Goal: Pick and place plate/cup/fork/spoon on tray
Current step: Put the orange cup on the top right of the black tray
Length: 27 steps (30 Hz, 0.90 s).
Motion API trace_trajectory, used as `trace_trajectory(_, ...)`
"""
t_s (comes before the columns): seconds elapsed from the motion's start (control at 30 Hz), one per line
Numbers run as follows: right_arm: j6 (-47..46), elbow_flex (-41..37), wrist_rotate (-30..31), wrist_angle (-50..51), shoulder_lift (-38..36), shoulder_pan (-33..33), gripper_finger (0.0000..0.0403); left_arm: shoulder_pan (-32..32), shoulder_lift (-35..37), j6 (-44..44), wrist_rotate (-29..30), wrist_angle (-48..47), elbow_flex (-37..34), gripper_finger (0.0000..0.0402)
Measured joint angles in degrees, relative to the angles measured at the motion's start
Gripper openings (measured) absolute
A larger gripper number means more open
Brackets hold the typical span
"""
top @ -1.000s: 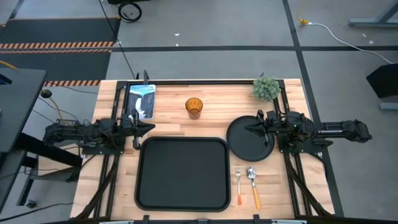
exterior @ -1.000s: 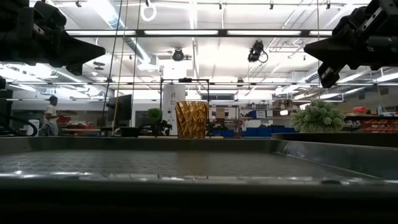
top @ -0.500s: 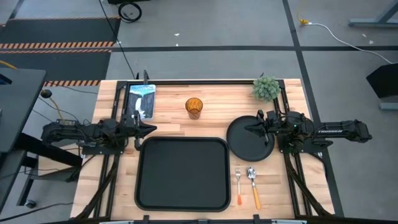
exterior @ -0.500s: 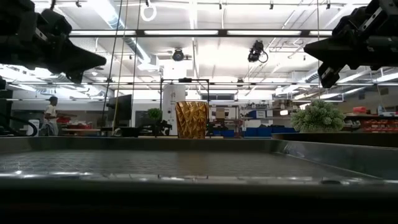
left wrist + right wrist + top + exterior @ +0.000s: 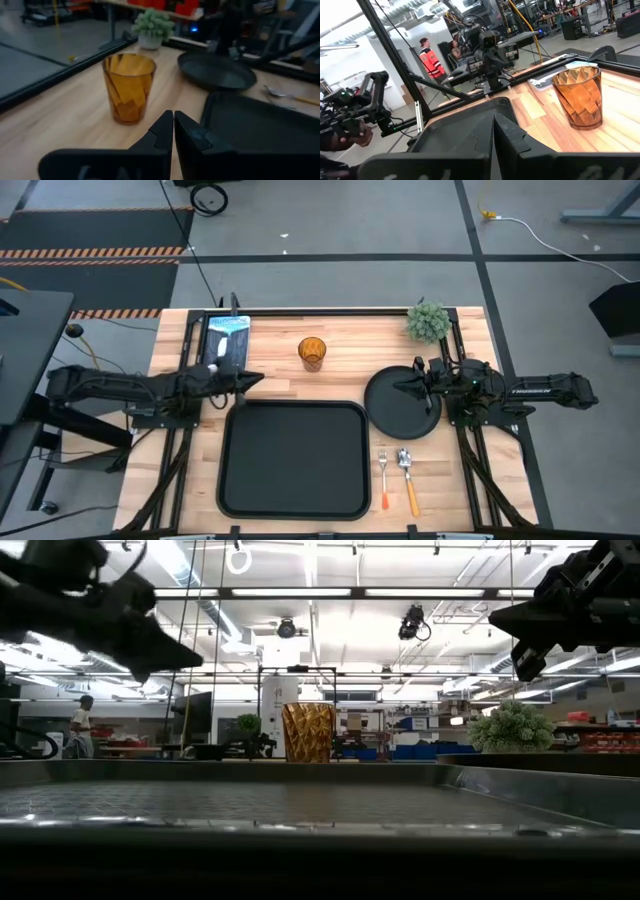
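I have the left gripper (image 5: 258,378) closed on nothing, held above the bare wood just past the far left corner of the large black rectangular tray (image 5: 293,459), its tips pointing right toward the small translucent amber tumbler (image 5: 312,352), which stands upright on the table beyond the tray's far edge. The right gripper (image 5: 400,388) is closed too, empty, poised over the left part of the round matte black plate (image 5: 403,404) lying right of the tray. The silver-tined fork with orange-red handle (image 5: 384,476) and the orange-handled silver spoon (image 5: 408,478) lie side by side on the wood near the plate's near side. The tray holds nothing.
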<state>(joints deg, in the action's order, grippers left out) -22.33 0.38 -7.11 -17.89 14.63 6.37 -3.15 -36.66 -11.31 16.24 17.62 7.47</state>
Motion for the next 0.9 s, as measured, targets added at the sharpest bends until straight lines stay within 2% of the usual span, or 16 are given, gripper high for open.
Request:
trace_trajectory(0.2,-0.01,0.0,0.01,-0.01,0.0,0.01,0.002,-3.49,-13.84,2.56,-1.84,-0.27,8.93,0.0057)
trace_trajectory(0.37,0.0,0.0,0.02,0.0,0.0,0.02,0.002,-8.04,-25.15,5.52,-12.41,-2.05,18.04,0.0093)
trace_trajectory(0.43,0.0,0.0,0.02,-0.02,-0.01,0.0,0.002,-9.1,-29.18,7.12,-14.92,-4.29,22.24,0.0102)
trace_trajectory(0.63,-0.01,-0.01,0.01,-0.02,0.0,0.01,0.002,-9.67,-40.69,12.13,-15.43,-17.36,36.34,0.0128)
trace_trajectory(0.9,0.0,0.0,0.02,-0.02,0.0,0.02,0.002,-9.34,-53.44,19.74,-15.44,-38.05,55.59,0.0199)
